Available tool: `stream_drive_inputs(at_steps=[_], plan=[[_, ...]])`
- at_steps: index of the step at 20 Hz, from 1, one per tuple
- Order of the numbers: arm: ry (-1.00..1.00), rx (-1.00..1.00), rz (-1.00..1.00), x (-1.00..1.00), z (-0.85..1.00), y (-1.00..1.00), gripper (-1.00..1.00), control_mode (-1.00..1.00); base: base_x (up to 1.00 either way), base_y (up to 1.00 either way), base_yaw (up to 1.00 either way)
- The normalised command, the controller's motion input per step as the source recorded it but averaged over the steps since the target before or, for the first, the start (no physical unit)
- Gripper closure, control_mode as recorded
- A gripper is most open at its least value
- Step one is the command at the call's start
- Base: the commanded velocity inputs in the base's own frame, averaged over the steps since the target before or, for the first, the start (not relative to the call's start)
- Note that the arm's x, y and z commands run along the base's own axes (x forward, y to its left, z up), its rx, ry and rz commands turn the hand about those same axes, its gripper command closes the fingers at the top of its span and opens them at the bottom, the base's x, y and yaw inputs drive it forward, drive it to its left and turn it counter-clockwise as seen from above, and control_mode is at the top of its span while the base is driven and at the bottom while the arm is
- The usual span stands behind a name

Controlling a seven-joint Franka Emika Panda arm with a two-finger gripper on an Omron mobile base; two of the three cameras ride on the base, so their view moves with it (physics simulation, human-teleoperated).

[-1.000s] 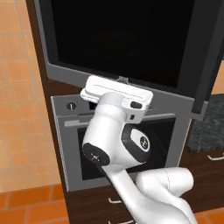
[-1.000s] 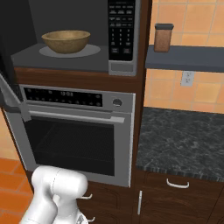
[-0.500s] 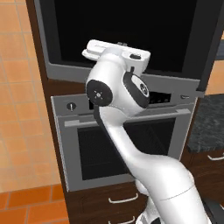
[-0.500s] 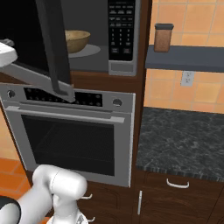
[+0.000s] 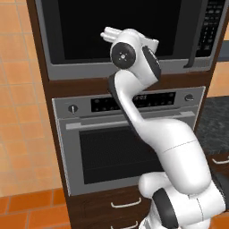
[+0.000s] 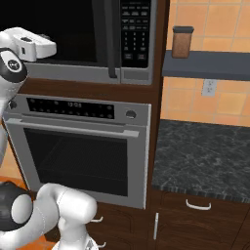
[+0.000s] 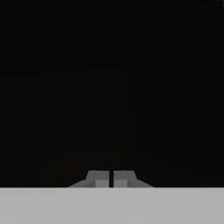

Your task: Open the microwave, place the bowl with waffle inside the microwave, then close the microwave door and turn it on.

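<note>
One gap left: keypad lies right of the gripper, past the handle.
Door: flush with the microwave.
Gripper: fingers together, holding nothing.

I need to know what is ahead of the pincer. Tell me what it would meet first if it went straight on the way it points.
Most likely the microwave door: the shut pincer faces its black glass squarely, seemingly close, though depth is hard to judge.

I see orange tile walls, dark wood cabinets, a silver oven, a speckled dark worktop and a grey shelf.
</note>
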Motion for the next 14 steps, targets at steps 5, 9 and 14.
stream_drive_inputs(at_steps=[5,9,14], plan=[[0.11,0.21,0.23,1.00,0.00,-0.54,1.00,-1.00,0.00,0.00,0.00],[0.08,0.24,0.20,0.89,-0.15,-0.39,1.00,-1.00,0.00,0.00,0.00],[0.00,0.30,0.10,-0.72,-0.05,-1.00,1.00,-1.00,0.00,0.00,0.00]])
